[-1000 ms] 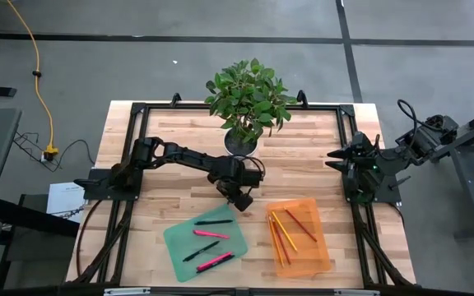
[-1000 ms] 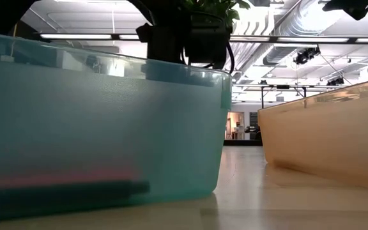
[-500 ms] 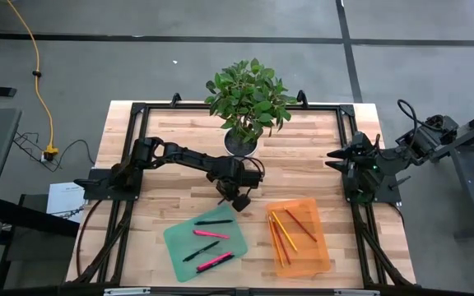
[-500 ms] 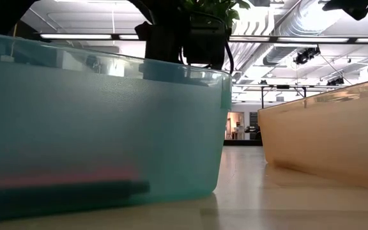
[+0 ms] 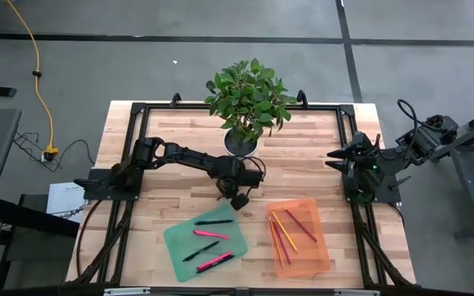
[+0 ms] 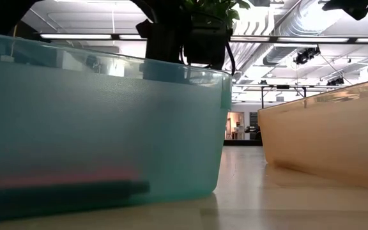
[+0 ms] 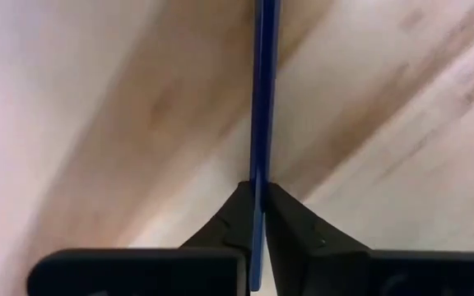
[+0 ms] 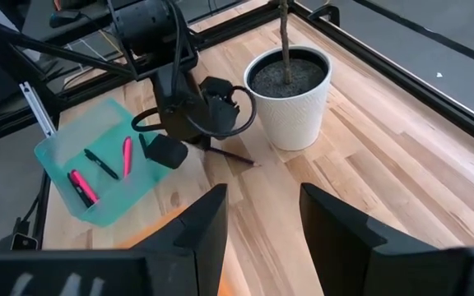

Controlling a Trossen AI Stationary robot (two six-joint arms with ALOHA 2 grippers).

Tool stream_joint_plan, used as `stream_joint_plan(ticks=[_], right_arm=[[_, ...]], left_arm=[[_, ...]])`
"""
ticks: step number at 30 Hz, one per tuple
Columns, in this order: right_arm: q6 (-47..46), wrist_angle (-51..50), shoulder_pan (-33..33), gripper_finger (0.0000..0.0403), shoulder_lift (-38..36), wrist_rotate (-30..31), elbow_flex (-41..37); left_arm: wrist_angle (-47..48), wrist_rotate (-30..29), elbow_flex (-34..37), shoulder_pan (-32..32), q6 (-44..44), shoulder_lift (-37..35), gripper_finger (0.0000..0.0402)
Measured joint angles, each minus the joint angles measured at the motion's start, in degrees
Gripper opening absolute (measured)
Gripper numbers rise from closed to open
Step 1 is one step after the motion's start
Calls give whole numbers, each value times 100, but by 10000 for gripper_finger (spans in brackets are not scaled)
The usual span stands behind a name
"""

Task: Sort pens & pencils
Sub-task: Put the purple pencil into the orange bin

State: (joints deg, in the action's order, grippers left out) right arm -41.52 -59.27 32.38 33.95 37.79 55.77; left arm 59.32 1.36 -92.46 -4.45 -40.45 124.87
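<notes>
While the right arm waits at the counter's (image 5: pixel 171 197) right edge, its claw (image 8: pixel 262 197) with fingers apart and holding nothing, we find the work under the left arm. The left claw (image 5: pixel 239 200) is low over the bare wood, between the plant pot (image 5: pixel 240 141) and the two trays. Its fingers (image 7: pixel 235 215) are pinched together on a thin dark pencil (image 7: pixel 263 99).

From the right wrist view we see that this pencil's free end points from the claw toward the pot, close by its base. The orange tray (image 5: pixel 307 251), which already holds the other pencils (image 5: pixel 285 234), is near the claw, on the side away from the pot. The green tray (image 5: pixel 179 238) with the pens (image 5: pixel 213 222) sits just beside it.

We judge the left arm far nearer than the right. The coming move needs the pencil raised above the tray rim. Open wood between the claw and the orange tray leaves room to move.
</notes>
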Motion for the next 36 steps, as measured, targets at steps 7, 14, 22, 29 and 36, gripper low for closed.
stream_joint_plan(ticks=[7,14,22,29,36], right_arm=[[0,2,-2,144,0,74,-2],[0,2,-2,144,0,104,0],[0,5,-2,144,0,102,0],[0,7,-1,144,0,56,-2],[0,40,-2,144,0,27,0]], left_arm=[[391,-269,-438,-14,333,-6,7],[617,-313,-772,-11,578,-17,3],[1014,-547,-1380,-7,793,-26,1],[1446,-661,-2056,7,1066,-37,1],[1477,-691,-2752,179,1222,-39,1]])
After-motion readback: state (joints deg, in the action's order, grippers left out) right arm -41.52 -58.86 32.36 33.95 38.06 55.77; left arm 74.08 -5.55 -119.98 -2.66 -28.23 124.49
